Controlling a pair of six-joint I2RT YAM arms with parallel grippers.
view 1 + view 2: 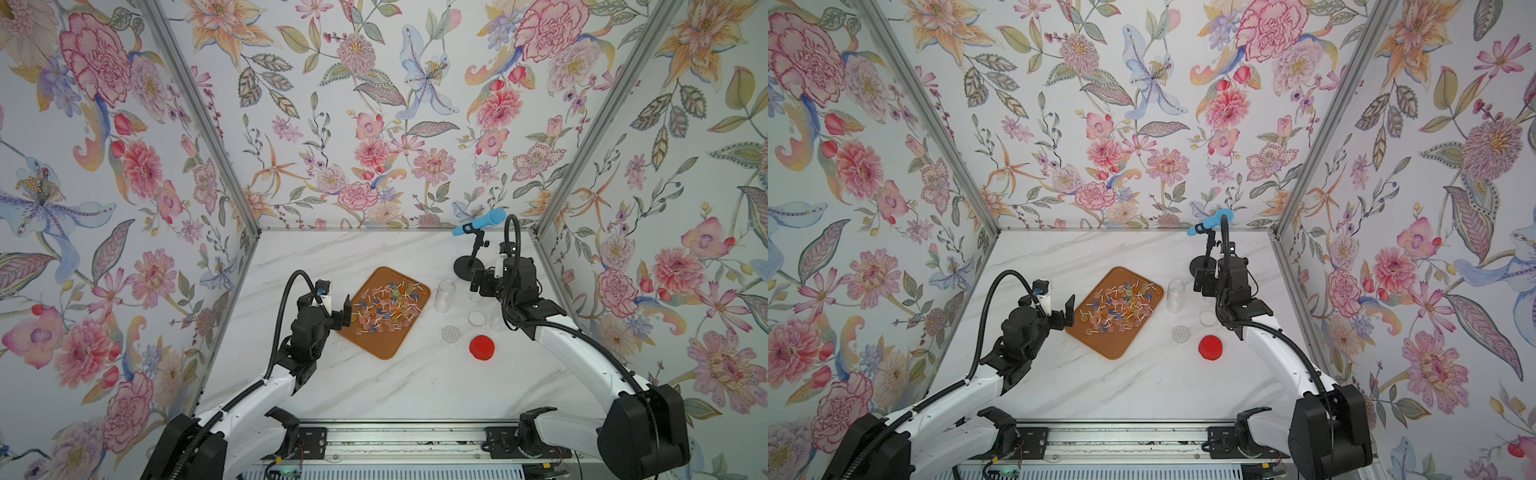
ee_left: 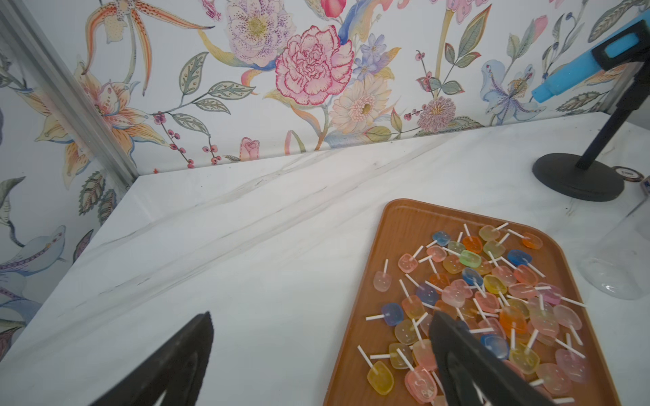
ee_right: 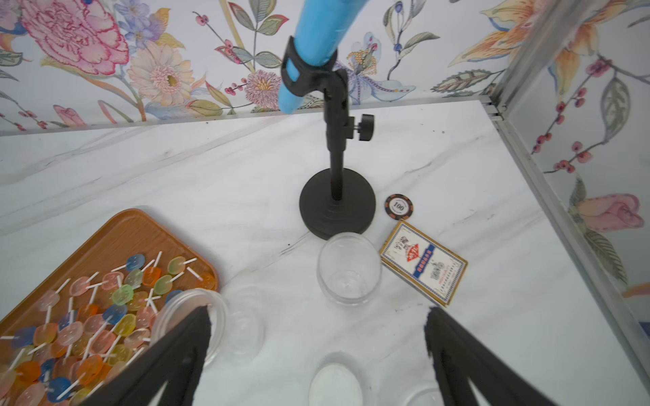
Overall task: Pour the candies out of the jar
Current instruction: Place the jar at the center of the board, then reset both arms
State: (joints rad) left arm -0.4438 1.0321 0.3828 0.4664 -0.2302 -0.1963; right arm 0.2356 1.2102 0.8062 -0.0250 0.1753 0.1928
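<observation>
The candies are small lollipops in orange, pink, blue and yellow, lying in a heap on the brown tray. The clear jar stands upright and empty on the table just right of the tray. My left gripper is open at the tray's left edge, one finger over the candies. My right gripper hangs open above the table just right of the jar, holding nothing.
A black stand holding a blue microphone is at the back right. Beside it lie a poker chip, a card deck and a small clear glass. Nearer lie a red lid, a perforated disc and a white lid.
</observation>
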